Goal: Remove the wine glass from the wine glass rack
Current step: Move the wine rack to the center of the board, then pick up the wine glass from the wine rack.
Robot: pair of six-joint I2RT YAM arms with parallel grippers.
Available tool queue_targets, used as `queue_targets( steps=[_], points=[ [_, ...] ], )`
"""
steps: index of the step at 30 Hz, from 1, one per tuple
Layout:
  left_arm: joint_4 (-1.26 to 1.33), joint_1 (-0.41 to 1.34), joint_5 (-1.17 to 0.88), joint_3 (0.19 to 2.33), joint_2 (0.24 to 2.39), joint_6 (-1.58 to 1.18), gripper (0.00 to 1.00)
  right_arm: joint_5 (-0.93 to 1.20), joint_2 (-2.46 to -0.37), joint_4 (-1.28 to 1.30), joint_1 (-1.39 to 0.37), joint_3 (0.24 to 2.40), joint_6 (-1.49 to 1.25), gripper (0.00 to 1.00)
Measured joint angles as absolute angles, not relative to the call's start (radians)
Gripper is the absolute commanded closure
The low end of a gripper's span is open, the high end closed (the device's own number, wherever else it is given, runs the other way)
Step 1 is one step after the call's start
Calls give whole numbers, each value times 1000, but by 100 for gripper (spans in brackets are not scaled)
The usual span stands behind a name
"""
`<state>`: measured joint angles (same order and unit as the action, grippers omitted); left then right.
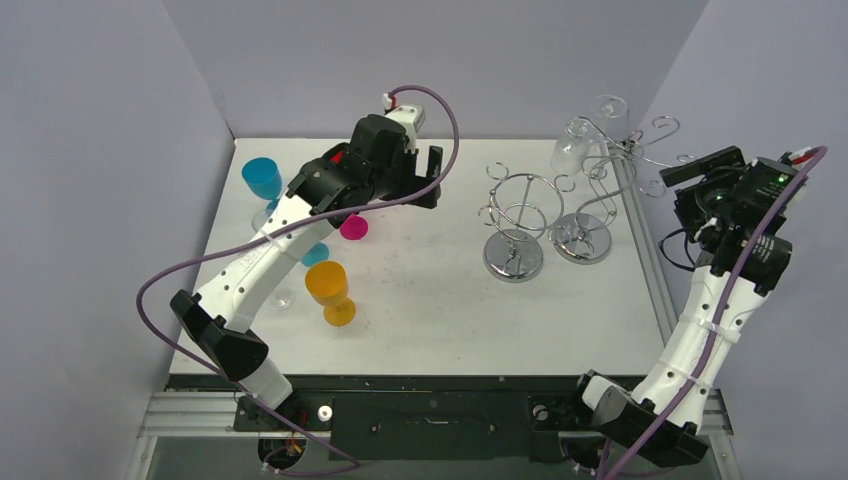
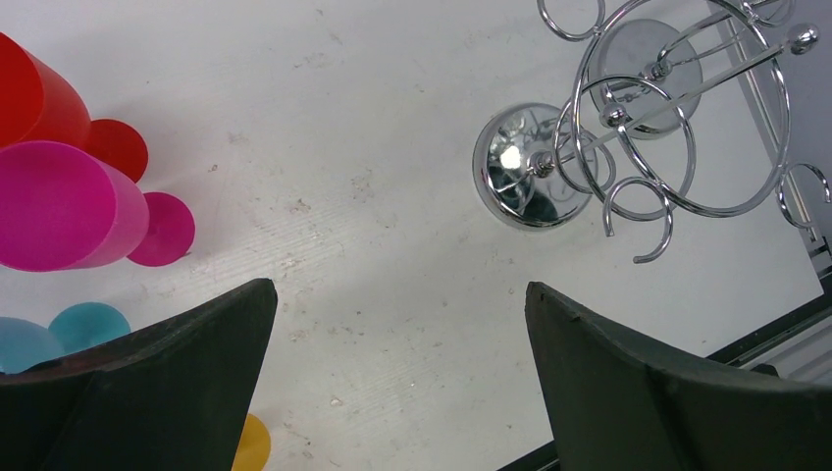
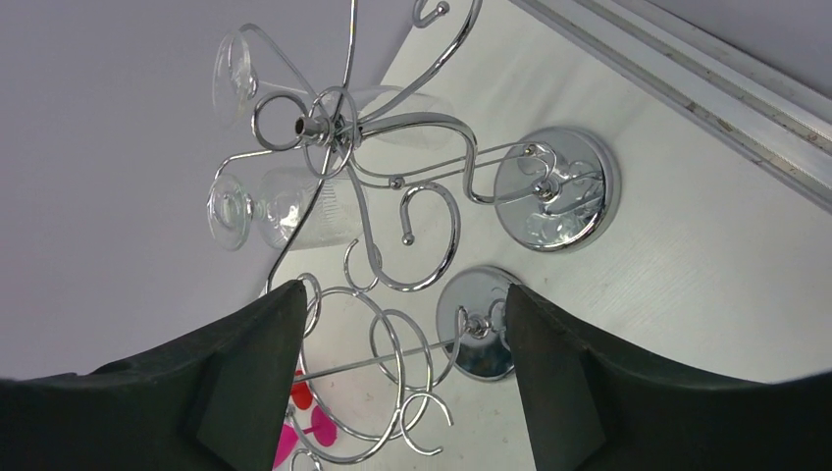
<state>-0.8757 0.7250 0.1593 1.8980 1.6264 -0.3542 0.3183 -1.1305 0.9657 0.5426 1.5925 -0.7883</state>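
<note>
White table (image 1: pixel 440 290), wine glass (image 3: pixel 289 208) on rack (image 3: pixel 554 188)

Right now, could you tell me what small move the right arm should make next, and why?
Probably ease the right gripper forward toward the clear wine glass that is lower in its wrist view. Its jaws stand open and empty, short of the rack, where that glass hangs by its foot.
</note>
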Motion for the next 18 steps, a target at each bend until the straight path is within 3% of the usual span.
queue_targets(
  steps=[8,18],
  points=[
    [-867,725,155,1860,1566,-354,4,334,-1082,1000,519,1685,-788,33],
    [-861,725,148,1830,1535,-354,4,255,-1212,922,286,1890,-855,40]
  ],
)
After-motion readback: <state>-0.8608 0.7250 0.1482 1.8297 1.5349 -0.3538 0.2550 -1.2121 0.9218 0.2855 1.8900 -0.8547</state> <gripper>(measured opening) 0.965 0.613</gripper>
